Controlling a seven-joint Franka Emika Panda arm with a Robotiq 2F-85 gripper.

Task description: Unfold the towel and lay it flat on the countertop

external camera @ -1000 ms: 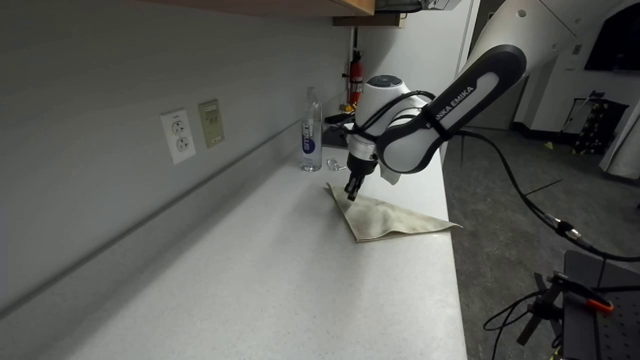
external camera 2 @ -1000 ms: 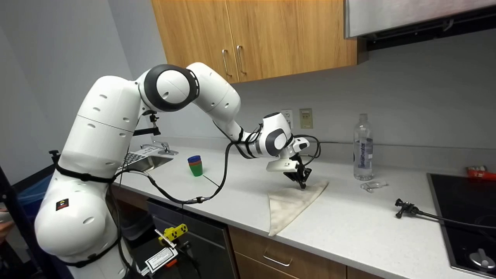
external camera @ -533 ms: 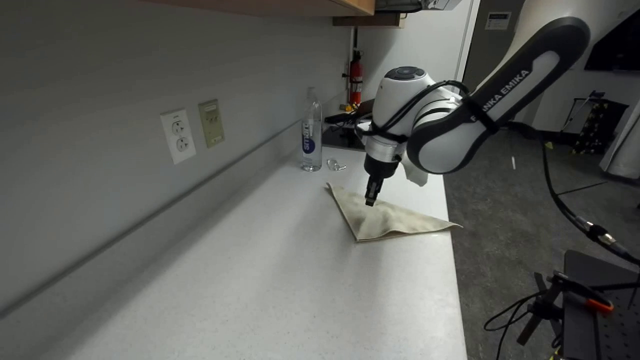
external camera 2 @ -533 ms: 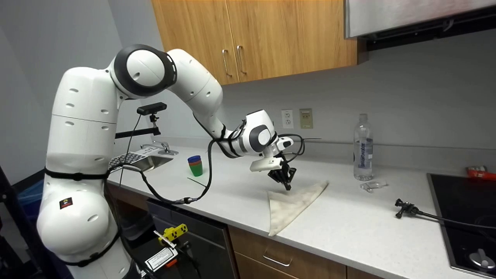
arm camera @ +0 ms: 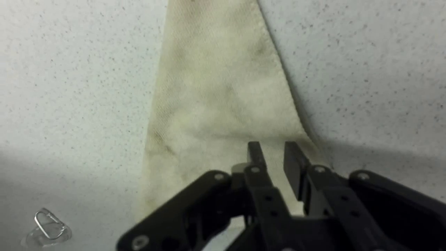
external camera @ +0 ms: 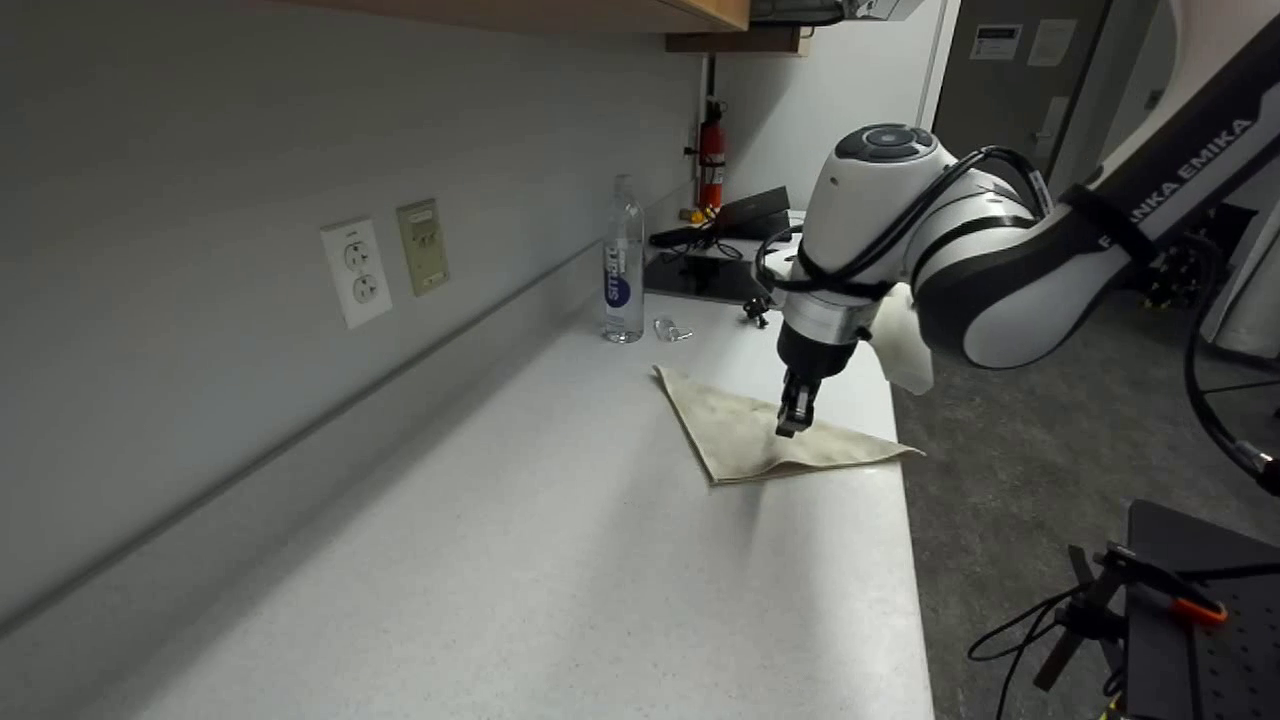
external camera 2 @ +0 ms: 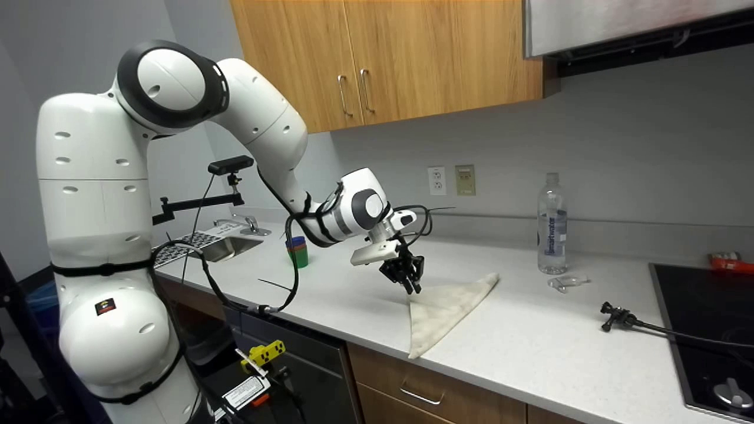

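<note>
Your towel [external camera: 720,425] lies on the bench [external camera: 560,580], folded into a triangle, with one pointy corner at the bench's front edge. It is cream cloth, and the wrist view shows you its fine weave, a stitched edge on one side, small creases and some darker smudges. The bench is flat and white with tiny gray specks. A tall, round, see-through bottle [external camera 2: 552,203] stands upright near the wall [external camera 2: 636,141], and a small clear piece with a bent wire loop [arm camera: 52,230] lies just beside it. In an exterior view you can see round cups [external camera 2: 302,257] stacked up in green, red and blue. Your arm [external camera 2: 265,112], white with black bands, goes up from its base, bends at a high elbow, then slopes down to the wrist. The claw [arm camera: 273,145] points down, leaning a little, over the towel near its stitched edge. Its two black fingers are a small way apart, with towel showing through the gap, and they hold nothing. The tips don't touch the cloth.
</note>
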